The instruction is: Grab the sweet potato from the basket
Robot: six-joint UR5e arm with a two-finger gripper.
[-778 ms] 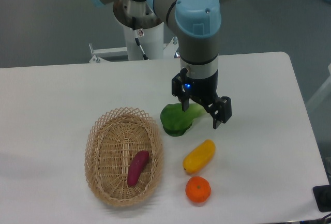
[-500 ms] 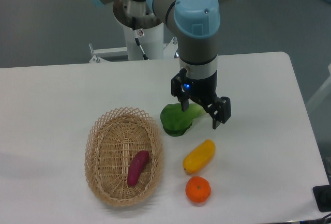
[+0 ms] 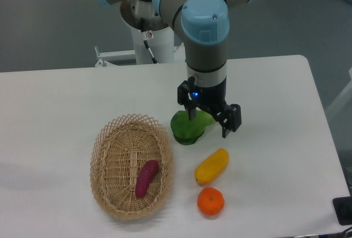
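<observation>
Lying in one basket [image 3: 104,161]: one sweet potato [image 3: 146,177], seemingly flat.

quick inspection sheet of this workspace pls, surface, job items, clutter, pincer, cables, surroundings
surface: white table, bare apart from the produce and basket
job's things: purple sweet potato lying inside the wicker basket, untouched
clutter: green vegetable right of the basket; yellow vegetable and orange nearer the front edge
grippers: pincer open, empty, over the green vegetable, well right of the basket
cables: one cable on the arm's white base; none on the table
surroundings: grey floor behind; a dark object at the right edge, unclear what it is
</observation>
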